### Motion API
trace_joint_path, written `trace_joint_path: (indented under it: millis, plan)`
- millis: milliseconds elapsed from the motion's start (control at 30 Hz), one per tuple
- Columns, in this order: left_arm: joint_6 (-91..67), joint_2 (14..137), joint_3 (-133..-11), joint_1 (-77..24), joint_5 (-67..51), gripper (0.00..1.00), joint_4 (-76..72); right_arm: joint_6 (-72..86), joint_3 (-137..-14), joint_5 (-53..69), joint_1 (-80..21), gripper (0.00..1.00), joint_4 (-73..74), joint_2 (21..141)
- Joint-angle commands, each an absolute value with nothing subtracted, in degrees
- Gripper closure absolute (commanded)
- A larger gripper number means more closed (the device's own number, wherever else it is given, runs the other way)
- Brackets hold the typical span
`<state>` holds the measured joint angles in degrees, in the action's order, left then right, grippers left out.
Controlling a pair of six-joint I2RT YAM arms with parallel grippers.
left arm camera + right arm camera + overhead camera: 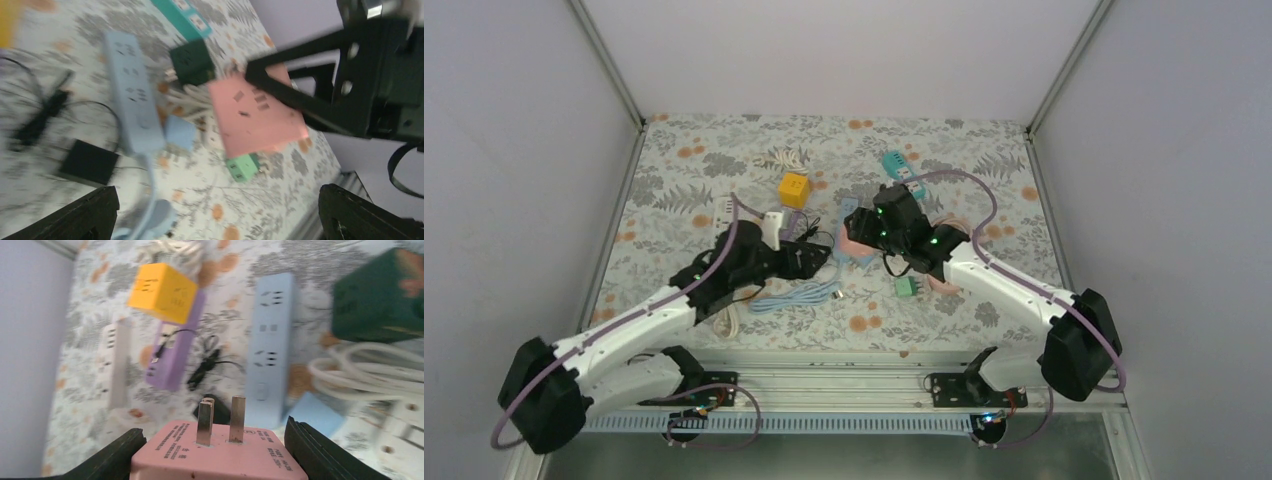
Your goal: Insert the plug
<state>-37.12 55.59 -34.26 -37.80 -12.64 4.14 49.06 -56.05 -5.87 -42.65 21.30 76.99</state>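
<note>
Over on the left of the floral table (pixel 674 165), a white power strip (pixel 724 208) is partly crossed by my left arm, so I cannot see its full length. The left gripper (pixel 817 258) has its fingers spread wide with nothing between them. Its wrist view is smeared with blur, and only the two fingertips show at the bottom corners. Just ahead sit a purple strip (pixel 175 347) and a yellow cube (pixel 794 189), then a pale blue power strip (pixel 270 350). The right gripper (pixel 871 228) is clamped on the pink plug (pixel 215 457) from both sides and holds it off the table, its flat prongs pointing away from the wrist. The plug's lower body is cut off by the frame edge, and from above the gripper covers only part of it. A small dark object behind the prongs is too hidden to identify. Farther right, a dark green cube (pixel 375 295) is blurred and cropped.
</note>
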Motion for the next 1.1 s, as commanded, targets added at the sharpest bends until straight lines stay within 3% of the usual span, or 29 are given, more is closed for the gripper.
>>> trace_joint_path:
  millis: [0,233,400,600,767,1067]
  plan:
    - [-43.24,63.98,-38.56,-46.02,-5.8,0.01,-1.47,50.35,-57.73,3.43,-42.65,0.45,12.88,76.0]
    - [-42.21,71.3,-45.51,-55.59,6.31,0.02,-1.15,55.07,-57.38,13.0,-40.33,0.45,10.01,74.05]
    - [-46.11,68.13,-40.3,-55.81,7.91,0.02,-8.59,57.19,-55.72,17.39,-38.45,0.45,9.33,72.75]
    - [-48.98,67.1,-39.33,-55.81,10.72,0.13,-11.36,60.09,-54.26,18.26,-38.1,0.45,9.22,71.84]
    - [-48.51,66.75,-39.97,-55.81,11.58,0.14,-13.35,62.32,-53.48,18.12,-38.1,0.47,9.34,72.25]
    - [-52.88,71.03,-42.95,-55.81,8.83,0.37,-11.21,65.63,-52.9,17.9,-38.14,0.47,8.32,73.02]
